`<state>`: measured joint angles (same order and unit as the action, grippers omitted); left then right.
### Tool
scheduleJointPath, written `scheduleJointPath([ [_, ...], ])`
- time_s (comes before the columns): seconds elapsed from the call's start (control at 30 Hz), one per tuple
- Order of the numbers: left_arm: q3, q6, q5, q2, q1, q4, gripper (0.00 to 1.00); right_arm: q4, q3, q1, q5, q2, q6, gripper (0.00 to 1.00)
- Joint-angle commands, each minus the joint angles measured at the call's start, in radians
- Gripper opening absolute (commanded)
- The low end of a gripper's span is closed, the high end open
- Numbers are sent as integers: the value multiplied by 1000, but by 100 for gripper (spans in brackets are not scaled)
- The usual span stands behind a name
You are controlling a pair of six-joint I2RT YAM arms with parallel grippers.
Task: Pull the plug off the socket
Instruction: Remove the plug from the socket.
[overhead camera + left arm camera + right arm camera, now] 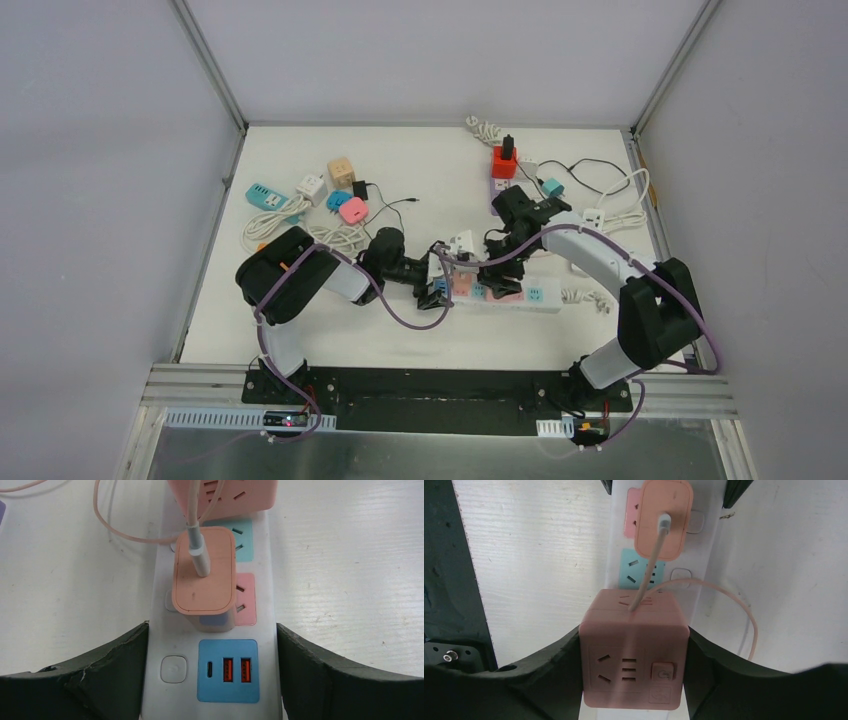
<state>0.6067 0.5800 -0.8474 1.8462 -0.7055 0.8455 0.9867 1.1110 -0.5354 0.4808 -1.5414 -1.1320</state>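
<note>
A white power strip (535, 297) with coloured sockets lies across the table middle. A pink cube plug (634, 650) stands on it, and I cannot tell whether its pins are still seated. My right gripper (634, 647) is shut on the cube, a finger against each side. A flat pink charger (205, 580) with a pale cable is plugged in beside the cube (235, 497). My left gripper (212, 647) is shut on the strip's end (160, 700), by the blue USB panel. In the top view the left gripper (437, 290) and the right gripper (497, 270) sit close together.
Loose adapters lie at the back left: a teal strip (266, 196), a white cube (311, 187), a beige cube (341, 171) and a pink one (352, 210). A red cube (504, 160) and white cables (620, 215) are at the back right. Walls close in on three sides.
</note>
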Motion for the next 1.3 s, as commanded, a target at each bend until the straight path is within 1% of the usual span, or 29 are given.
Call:
scheduleJointPath([
  [0.0,-7,0,11,28,6,-51,0,81,35,-91,107,-8,-21,0],
  [0.1,-6,-1,11,29,7,-51,0,73,40,-68,51,-4,-5,0],
  [0.27,-5,-3,11,31,8,-51,0,83,39,48,30,60,-12,0],
  [0.33,-4,-3,10,31,8,-51,0,94,34,71,31,88,-24,0],
  [0.5,-5,-10,14,32,8,-42,0,132,35,91,20,103,-59,0],
  [0.73,-17,-35,33,34,9,-1,0,161,54,116,16,113,-65,0],
  [0.9,-25,-72,61,27,9,37,0,163,63,152,31,130,-50,0],
  [1.13,-55,-154,127,-22,9,84,0,164,78,157,71,144,-26,0],
  [1.17,-67,-168,132,-22,10,113,2,162,78,156,71,145,-27,0],
  [1.27,-112,-219,161,-17,13,246,19,152,76,157,70,152,-17,0],
])
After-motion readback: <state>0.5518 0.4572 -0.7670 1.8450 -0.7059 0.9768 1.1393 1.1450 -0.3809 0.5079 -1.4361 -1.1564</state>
